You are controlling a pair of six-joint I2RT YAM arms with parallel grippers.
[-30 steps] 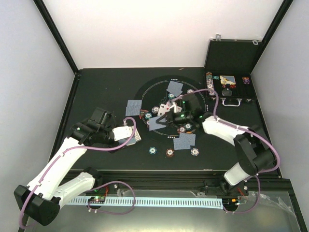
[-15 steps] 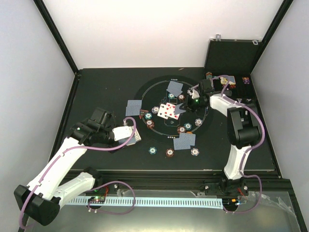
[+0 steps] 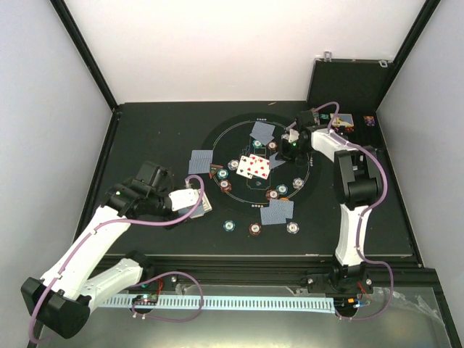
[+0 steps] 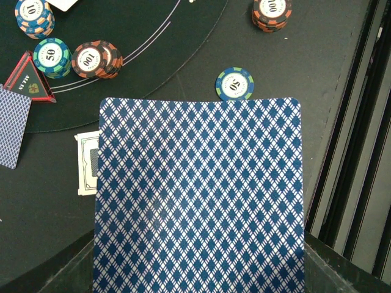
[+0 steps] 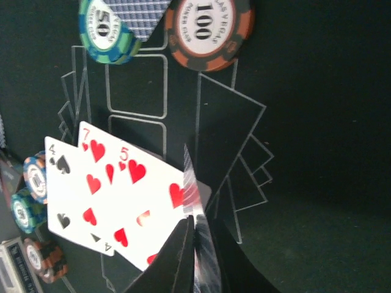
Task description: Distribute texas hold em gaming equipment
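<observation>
Black table (image 3: 145, 145) bears round mat (image 3: 232, 130) (three chips (image 3: 255, 229) beside).

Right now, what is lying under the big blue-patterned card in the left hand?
Beneath the blue-patterned card in the left hand, a green 50 chip peeks past its top edge and a white-edged item past its left edge. Anything else there is covered.

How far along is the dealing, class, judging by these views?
Done: three face-up cards lie in the middle of the mat, with face-down cards and chips around them. In hand: the left claw holds a blue-backed card; the right claw pinches a second card edge-on. Left: placing those, likely more.
</observation>
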